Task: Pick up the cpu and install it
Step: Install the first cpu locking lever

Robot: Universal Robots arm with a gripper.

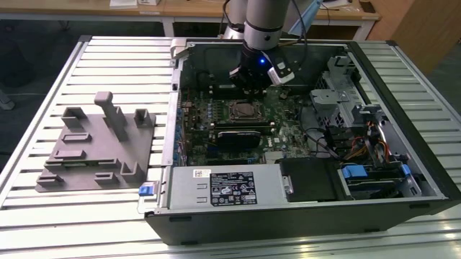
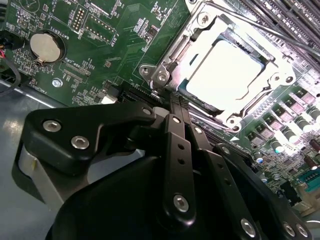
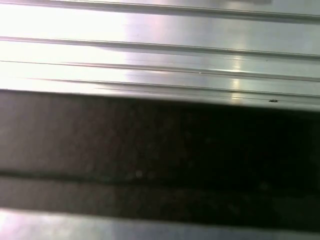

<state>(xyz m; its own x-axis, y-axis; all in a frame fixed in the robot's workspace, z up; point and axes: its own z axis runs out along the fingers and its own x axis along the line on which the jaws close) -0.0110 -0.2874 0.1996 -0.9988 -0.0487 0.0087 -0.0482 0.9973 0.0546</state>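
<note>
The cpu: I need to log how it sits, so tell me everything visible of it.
The cpu is a small flat square chip with a bright silvery metal top and a pale rim. In the second wrist view it lies flat inside the socket on the green motherboard, ringed by the socket's metal frame. Nothing grips it: the tool hangs apart from it. In the exterior view it sits mid-board inside the open computer case.

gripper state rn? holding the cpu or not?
Gripper: fingers closed together, holding nothing. The cpu sits in the socket on the motherboard, apart from the fingertips.
</note>
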